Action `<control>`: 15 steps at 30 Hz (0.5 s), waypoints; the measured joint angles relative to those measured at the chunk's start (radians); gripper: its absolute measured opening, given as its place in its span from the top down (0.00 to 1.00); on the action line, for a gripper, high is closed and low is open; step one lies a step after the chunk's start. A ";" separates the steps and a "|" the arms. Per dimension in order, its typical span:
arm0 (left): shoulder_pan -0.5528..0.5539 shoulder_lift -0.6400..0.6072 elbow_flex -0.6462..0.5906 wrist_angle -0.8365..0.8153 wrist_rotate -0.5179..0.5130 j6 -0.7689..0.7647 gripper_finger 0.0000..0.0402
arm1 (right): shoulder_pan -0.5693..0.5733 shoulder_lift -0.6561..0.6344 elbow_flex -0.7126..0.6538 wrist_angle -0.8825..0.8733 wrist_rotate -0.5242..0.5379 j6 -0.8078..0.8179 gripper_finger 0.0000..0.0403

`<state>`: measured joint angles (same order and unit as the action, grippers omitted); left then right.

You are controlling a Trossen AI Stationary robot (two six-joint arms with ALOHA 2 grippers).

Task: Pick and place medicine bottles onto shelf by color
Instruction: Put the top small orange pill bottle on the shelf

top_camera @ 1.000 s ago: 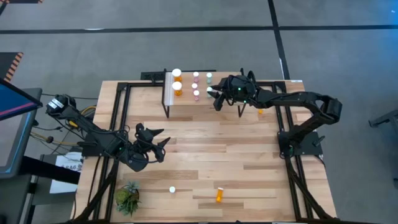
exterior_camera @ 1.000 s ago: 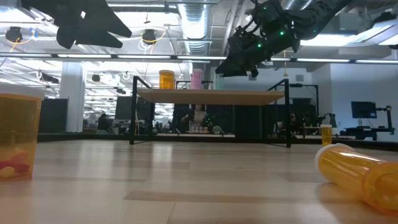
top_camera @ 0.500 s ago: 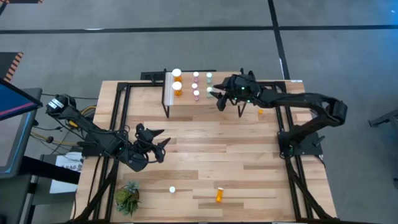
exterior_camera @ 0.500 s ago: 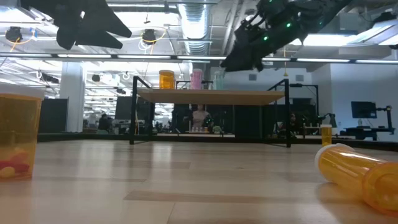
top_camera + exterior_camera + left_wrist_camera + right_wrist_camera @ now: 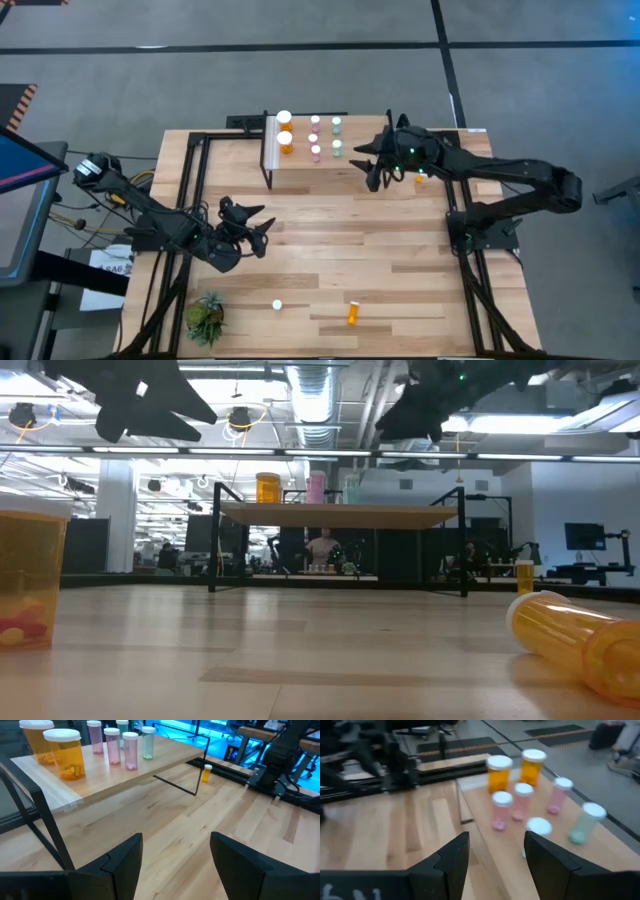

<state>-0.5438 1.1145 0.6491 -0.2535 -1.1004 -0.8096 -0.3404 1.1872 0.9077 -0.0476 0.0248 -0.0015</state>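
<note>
Wooden shelf (image 5: 352, 162) edge, right gripper (image 5: 372, 170) beside

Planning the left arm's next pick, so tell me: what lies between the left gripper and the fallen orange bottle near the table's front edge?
Bare tabletop, as the high view shows. The left gripper hangs open; the fallen orange bottle lies alone, and the upright bottle stands beside that line.

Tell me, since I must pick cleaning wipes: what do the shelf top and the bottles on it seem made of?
The shelf top looks like pale wood with a matte finish: grain lines show, and its legs look like thin black metal. The orange bottles and pink bottles look like translucent plastic, since the contents show through; their white caps seem to be opaque plastic.
</note>
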 joint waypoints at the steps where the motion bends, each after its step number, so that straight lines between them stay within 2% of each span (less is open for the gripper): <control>1: 0.009 0.000 0.000 0.011 0.000 0.011 0.45 | 0.011 -0.007 0.000 0.002 0.000 -0.003 0.48; 6: 0.082 0.000 0.000 0.102 0.013 0.130 0.45 | 0.047 -0.059 0.000 0.028 0.000 -0.014 0.49; 12: 0.205 0.000 0.000 0.186 0.251 0.278 0.45 | 0.084 -0.132 0.000 0.002 -0.016 -0.060 0.49; 15: 0.248 0.000 0.000 0.202 0.322 0.333 0.45 | 0.109 -0.156 -0.009 0.007 -0.038 -0.082 0.49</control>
<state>-0.2953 1.1145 0.6491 -0.0510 -0.7785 -0.4765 -0.2315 1.0317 0.8985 -0.0405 -0.0134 -0.0837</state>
